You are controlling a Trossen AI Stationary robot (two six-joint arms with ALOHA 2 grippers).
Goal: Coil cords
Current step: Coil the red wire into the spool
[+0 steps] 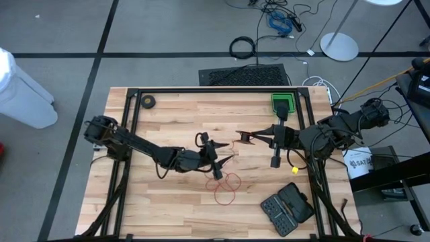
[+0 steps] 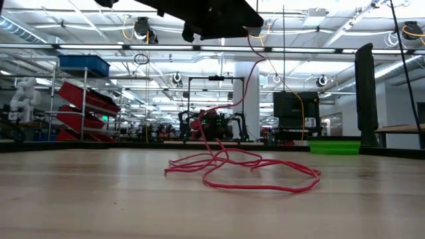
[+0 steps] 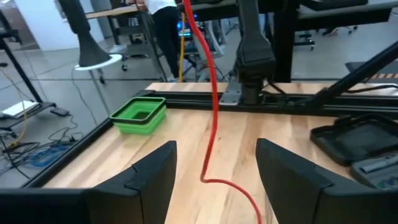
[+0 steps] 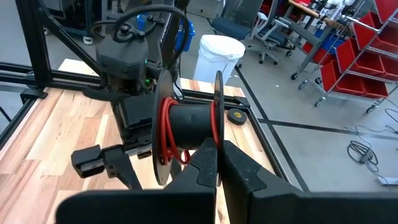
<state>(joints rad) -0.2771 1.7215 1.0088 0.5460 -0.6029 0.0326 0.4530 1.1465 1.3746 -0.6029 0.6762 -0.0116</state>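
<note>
Over on the left of the table the left gripper (image 1: 222, 161) hangs well above the wood with its fingers (image 3: 146, 177) spread wide, and nothing between them but air; the red cord (image 3: 211, 93) runs down through that gap without being pinched. Just near of it, the slack of the cord (image 1: 225, 187) lies in loose loops on the table (image 1: 168, 208), a tangle still waiting to be taken up. From there one strand climbs up toward the middle, where the right gripper (image 1: 243, 138) has its jaws pressed together on the rim of the black reel (image 4: 186, 127), holding it clear of the table. A few turns of red are already on the reel's core, so this reads as mid-winding: partly coiled, plenty left.

Next move, as I judge it: the left fingers need to close on the strand running between them and guide it round the reel, keeping light tension so the thin cord neither slips off the flange nor drags the loops into a knot.

Containers now. At the far right sits a green bin (image 1: 283, 103); nothing shows inside it from above, though the right arm crosses part of it. At the near right, a dark open case (image 1: 287, 208) holds rows of small dark pieces, too small to name
</note>
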